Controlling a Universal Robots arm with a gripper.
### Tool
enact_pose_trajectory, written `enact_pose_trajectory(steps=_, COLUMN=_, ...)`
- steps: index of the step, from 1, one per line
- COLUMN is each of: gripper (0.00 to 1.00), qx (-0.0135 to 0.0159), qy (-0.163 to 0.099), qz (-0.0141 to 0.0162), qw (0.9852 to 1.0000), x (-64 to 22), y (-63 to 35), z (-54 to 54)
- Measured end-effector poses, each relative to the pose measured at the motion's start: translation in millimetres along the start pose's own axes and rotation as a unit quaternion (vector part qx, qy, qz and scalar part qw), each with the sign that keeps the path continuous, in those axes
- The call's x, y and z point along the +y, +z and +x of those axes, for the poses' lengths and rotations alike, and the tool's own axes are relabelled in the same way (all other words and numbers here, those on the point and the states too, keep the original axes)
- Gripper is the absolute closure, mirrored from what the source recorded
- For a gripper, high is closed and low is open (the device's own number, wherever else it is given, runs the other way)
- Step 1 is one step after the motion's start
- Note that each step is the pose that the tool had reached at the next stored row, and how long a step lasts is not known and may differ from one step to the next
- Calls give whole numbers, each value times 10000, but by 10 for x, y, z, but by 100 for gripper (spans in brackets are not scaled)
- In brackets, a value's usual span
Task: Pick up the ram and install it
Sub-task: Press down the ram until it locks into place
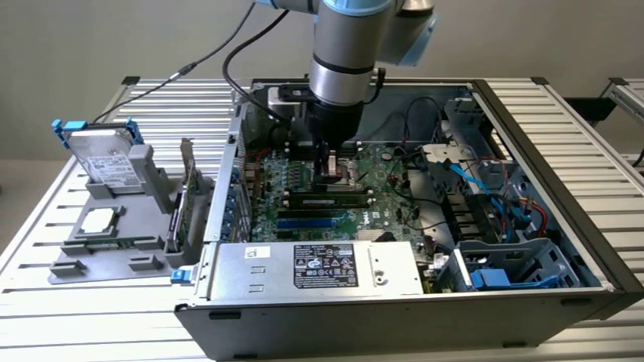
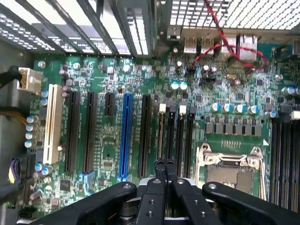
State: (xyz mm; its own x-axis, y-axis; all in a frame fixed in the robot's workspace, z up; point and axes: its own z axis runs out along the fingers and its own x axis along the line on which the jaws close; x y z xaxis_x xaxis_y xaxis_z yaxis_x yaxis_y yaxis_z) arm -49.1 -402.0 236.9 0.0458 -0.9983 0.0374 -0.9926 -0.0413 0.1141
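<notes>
Inside the computer case [image 1: 563,188], pincer [image 2: 164,163] with fingertips pressed together holding nothing, low over the motherboard [image 2: 112,140], ram [image 1: 327,201] seated just beside it.

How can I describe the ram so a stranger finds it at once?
Look into the open computer case, at the green motherboard on its floor. Beside the pincer sits the ram, a long thin stick; unlike the bare blue slot alongside, it carries a row of black chips.

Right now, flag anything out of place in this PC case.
Nothing looks damaged or spilled. The tool sits low over the motherboard, jaws closed. One ram lies seated level in its slot. Loose cables drape beside the board.
</notes>
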Motion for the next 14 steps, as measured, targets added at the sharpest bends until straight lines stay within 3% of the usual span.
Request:
enact_pose_trajectory(steps=9, gripper=90, qx=10, qy=1, qz=-1, qw=10000, x=48, y=30, z=-3)
enact_pose_trajectory(steps=14, gripper=90, qx=30, qy=3, qz=-2, qw=10000, x=57, y=70, z=-5)
